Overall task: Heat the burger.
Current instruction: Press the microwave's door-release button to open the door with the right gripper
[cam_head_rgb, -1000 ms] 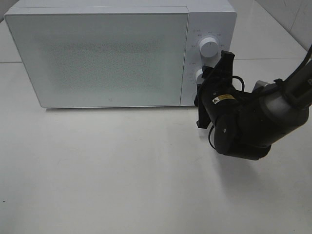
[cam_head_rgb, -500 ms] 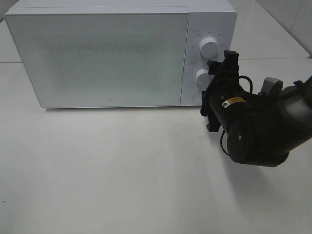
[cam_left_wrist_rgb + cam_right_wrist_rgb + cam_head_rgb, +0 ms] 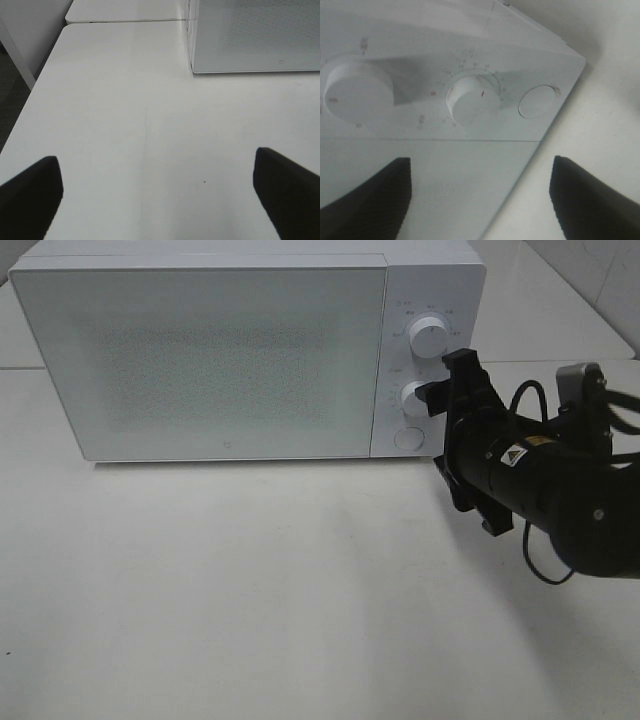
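While jaws gape, right gripper (image 3: 452,425) rolled sideways, facing lower dial (image 3: 414,397)

Matt white plastic microwave (image 3: 230,360) (speckled door), smooth table (image 3: 250,590), matt black right gripper (image 3: 480,197).

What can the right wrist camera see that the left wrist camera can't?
Only the right wrist view shows the controls of the microwave: the upper knob, the lower knob and the round button. Only the left wrist view shows a long bare stretch of the table, its edge and the dark floor beside it. Both show part of the microwave's speckled door and an open gripper with nothing between its dark fingers: the right gripper in one, the left gripper in the other.
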